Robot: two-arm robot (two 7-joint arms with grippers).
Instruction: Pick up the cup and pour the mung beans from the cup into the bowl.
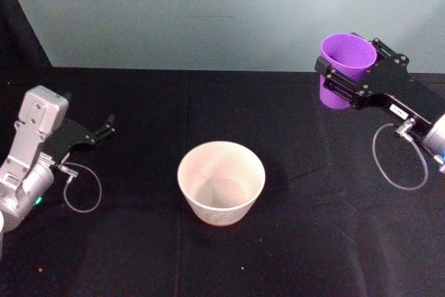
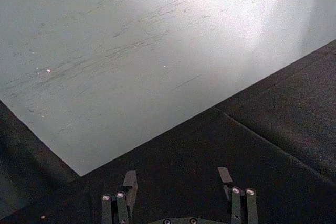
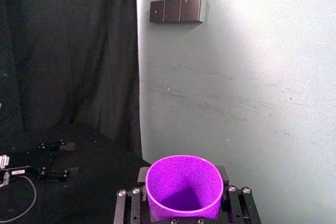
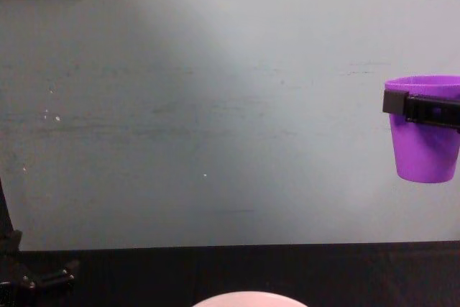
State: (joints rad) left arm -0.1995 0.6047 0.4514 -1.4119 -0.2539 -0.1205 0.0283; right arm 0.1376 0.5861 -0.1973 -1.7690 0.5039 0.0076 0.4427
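The bowl (image 1: pixel 215 210) sits nearest, in the middle of the black desk (image 1: pixel 313 241), upright and open-mouthed. Its pale inside looks bare, and its rim just peeks in at the bottom edge of the chest view (image 4: pixel 248 298).

The purple cup (image 1: pixel 334 97) is far off to the right and toward the back, well apart from the bowl. It hangs upright in the air, clear of the desk, with the pale wall behind it in the chest view (image 4: pixel 425 156). The right tool (image 1: pixel 348 67) is clamped on it, one finger on each side just below the rim. In the right wrist view the cup (image 3: pixel 184 184) sits square between the fingers. Its inside is purple and shadowed at the bottom, and I cannot tell whether any mung beans lie there.

The left tool (image 1: pixel 106 126) is parked low at the left of the desk, its fingers apart and holding nothing, as the left wrist view (image 2: pixel 177 179) also shows.

By my reading, the pick-up is done and the carry to the bowl is the step in hand. The next move calls for bringing the cup leftward and nearer until its rim stands over the bowl's mouth. It should stay level on the way, then be tipped slowly toward the bowl's centre so nothing spills onto the desk.
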